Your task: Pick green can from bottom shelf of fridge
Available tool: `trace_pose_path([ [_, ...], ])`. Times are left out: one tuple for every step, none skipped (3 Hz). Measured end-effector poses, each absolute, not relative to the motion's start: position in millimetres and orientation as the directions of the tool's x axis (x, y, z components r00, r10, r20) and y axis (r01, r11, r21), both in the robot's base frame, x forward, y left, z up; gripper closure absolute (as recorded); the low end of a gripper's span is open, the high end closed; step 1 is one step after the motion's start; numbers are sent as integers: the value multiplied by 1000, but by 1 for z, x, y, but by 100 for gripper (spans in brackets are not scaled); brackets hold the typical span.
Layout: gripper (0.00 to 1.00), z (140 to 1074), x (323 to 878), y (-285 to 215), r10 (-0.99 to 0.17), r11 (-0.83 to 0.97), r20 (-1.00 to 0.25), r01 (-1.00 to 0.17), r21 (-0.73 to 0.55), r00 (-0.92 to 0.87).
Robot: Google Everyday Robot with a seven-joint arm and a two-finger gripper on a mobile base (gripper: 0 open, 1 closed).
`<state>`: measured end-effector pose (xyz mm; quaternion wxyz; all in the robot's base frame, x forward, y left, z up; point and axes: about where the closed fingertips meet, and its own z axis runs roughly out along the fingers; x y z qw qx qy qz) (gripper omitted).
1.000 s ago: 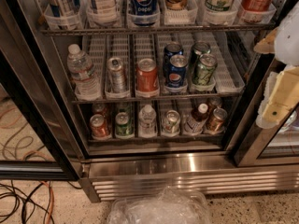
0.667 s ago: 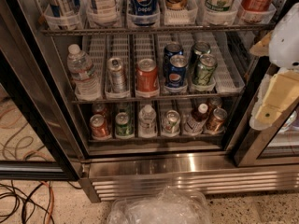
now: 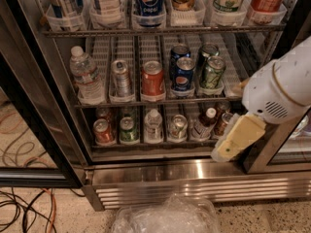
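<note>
The fridge (image 3: 194,176) stands open in front of me. On its bottom shelf (image 3: 146,147) the green can (image 3: 128,130) stands upright in the second lane from the left, dark green with a silver top. My gripper (image 3: 232,145) hangs at the right, in front of the shelf's right end, well to the right of the green can and apart from it. The white arm (image 3: 282,89) covers part of the fridge's right side.
On the bottom shelf, a red can (image 3: 103,131) stands left of the green can and a small water bottle (image 3: 153,126) right of it, then a silver can (image 3: 177,127) and a dark bottle (image 3: 201,125). Pepsi cans (image 3: 183,74) stand above. A plastic bag (image 3: 165,217) and cables (image 3: 24,208) lie on the floor.
The arm and gripper have moved left and down, further into view, to the front of the bottom shelf's right end. The cans have not moved.
</note>
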<state>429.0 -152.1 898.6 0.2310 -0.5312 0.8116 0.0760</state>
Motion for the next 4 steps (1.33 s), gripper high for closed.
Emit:
trace_pose_path([
  [0, 897, 433, -143, -800, 446, -499, -887, -122, -334],
  [0, 897, 433, -143, -800, 446, -499, -887, -122, -334],
  [0, 882, 438, -123, -772, 460, -535, -883, -94, -344],
  [0, 840, 437, -82, -670, 512, -615, -858, 23, -417],
])
